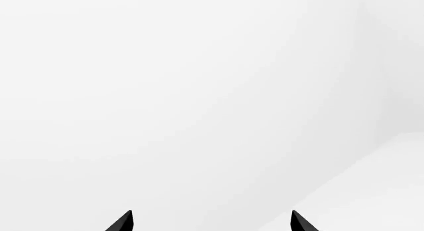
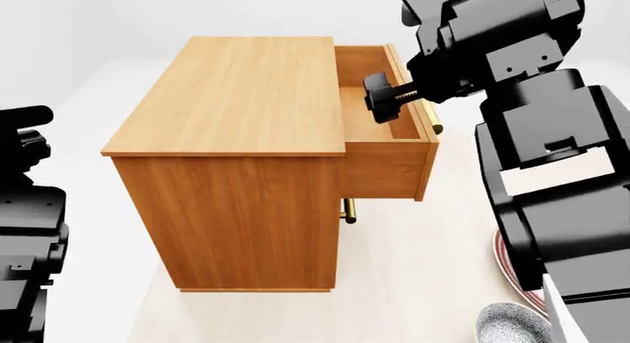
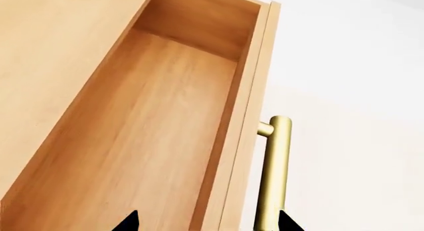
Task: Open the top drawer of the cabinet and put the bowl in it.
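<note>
My left pincer (image 1: 210,222) is spread apart, pointing at blank white. The cabinet (image 2: 236,136) stands in the middle, and its top drawer (image 2: 389,147) is pulled out and empty. My right pincer (image 2: 384,98) hangs apart over the drawer front. The bowl (image 2: 512,324) sits low on the right, on the floor beside a plate (image 2: 507,265). I think it is light, hard, slippery and breakable, so I should pinch its rim.

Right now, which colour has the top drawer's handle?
Brass gold handle, clearest in the right wrist view.
</note>
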